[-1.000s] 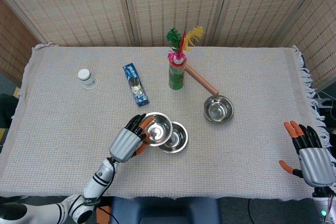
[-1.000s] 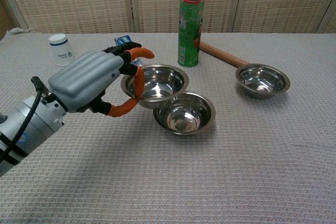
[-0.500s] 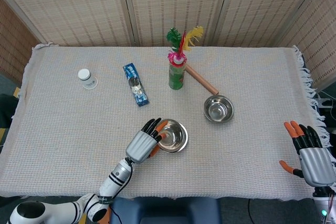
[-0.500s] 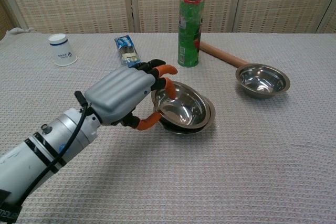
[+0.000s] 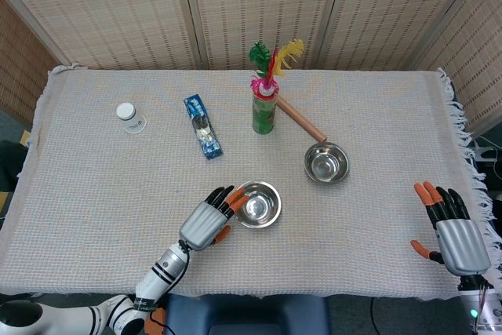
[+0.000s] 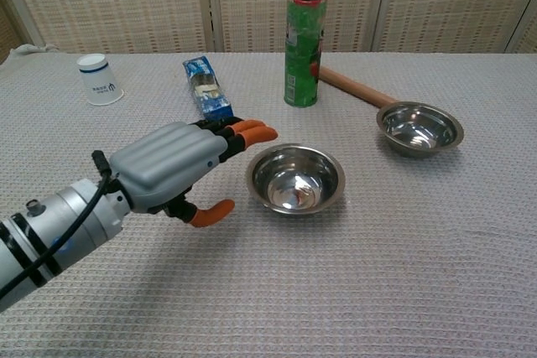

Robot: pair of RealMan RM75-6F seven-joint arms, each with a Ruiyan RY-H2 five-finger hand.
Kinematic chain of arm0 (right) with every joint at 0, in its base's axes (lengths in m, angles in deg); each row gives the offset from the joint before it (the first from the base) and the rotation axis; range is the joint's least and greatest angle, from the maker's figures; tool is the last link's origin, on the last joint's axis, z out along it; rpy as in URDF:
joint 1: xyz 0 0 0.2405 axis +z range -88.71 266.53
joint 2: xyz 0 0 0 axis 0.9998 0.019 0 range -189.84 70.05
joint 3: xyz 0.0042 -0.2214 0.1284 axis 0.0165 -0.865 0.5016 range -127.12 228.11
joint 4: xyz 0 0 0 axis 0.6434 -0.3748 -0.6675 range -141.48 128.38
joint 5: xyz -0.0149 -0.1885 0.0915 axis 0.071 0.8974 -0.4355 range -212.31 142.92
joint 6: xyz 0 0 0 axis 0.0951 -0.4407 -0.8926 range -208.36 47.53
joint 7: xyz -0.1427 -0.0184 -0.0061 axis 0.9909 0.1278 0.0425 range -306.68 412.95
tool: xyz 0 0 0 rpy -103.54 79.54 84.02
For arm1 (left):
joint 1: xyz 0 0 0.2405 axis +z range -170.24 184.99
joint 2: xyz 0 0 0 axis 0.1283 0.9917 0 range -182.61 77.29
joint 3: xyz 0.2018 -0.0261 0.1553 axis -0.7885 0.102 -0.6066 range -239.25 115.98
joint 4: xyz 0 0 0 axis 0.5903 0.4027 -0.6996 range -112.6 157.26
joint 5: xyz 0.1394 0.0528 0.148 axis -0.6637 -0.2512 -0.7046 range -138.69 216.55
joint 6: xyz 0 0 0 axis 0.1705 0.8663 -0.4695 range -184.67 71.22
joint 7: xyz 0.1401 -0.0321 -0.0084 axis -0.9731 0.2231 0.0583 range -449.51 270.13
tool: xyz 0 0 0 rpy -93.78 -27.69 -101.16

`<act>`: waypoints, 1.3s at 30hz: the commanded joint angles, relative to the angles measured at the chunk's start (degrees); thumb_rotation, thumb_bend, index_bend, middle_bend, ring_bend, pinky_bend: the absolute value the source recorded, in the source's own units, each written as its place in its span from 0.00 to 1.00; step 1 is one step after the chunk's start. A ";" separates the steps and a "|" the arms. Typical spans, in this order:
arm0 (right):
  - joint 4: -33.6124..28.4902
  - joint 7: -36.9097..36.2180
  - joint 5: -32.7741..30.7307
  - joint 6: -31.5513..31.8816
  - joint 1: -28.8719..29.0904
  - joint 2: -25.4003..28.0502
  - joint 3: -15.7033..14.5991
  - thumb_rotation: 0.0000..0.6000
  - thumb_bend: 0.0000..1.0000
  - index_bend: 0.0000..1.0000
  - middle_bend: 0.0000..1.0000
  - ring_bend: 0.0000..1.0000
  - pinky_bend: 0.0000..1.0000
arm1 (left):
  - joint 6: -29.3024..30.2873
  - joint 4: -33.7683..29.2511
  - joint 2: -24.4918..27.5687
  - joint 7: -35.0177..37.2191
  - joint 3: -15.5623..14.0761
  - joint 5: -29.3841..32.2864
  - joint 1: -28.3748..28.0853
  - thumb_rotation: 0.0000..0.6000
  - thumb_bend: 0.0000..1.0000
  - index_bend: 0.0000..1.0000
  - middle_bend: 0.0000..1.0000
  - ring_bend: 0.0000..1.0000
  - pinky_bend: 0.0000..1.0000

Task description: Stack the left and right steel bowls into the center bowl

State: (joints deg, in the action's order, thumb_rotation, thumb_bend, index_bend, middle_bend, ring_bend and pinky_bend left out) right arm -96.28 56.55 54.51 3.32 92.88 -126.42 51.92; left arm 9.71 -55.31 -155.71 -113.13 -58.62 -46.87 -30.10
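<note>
**Left bowl dropped in, left hand backing off**

Since 1 s ago: left hand carried the left bowl over the centre one, set it in, and has now let go and pulled back. Right hand has barely shifted.

Head view:
- Stack sits mid-table, front of centre; it reads as one bowl from above, so nesting looks flush.
- Left hand is just beside the stack's left rim, fingers extended and apart, holding nothing. I can't tell if the fingertips graze the rim.
- Right bowl sits alone, well apart from the stack, just off the end of the wooden rod.
- Right hand is near the table's right edge, fingers spread, empty. Likely parked there to keep clear of the left arm's work.

Chest view:
- Left hand hovers low, palm down, thumb tucked under, fingertips close to the stack's rim.
- Right bowl is upright, untouched.
- Right hand is not visible here.
- Green can, snack pack and cup sit behind, out of the way.

Judgement: half done; the right bowl is next, and it's the right hand's reach.
</note>
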 commanded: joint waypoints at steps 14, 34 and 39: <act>15.46 3.93 -4.12 -17.77 17.35 -13.51 7.45 1.00 0.08 0.18 0.00 0.00 0.00 | 8.54 -3.96 14.80 3.91 -3.12 0.90 9.91 1.00 0.42 0.00 0.00 0.00 0.11; 39.09 -8.22 -4.21 -26.54 29.19 -30.23 6.98 1.00 0.26 0.51 0.00 0.00 0.00 | 8.29 -2.66 17.87 7.74 -1.20 0.33 11.07 1.00 0.42 0.00 0.00 0.00 0.10; 42.97 -10.54 -4.18 -25.54 30.01 -32.61 6.91 1.00 0.32 0.61 0.04 0.00 0.00 | 8.87 -1.86 17.95 8.31 -0.45 0.25 11.33 1.00 0.42 0.00 0.00 0.00 0.10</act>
State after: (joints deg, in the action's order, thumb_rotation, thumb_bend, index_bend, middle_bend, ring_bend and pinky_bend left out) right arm -54.21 46.88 50.27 -22.48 122.44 -158.26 58.93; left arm 18.47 -57.26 -137.75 -104.94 -59.18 -46.65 -18.83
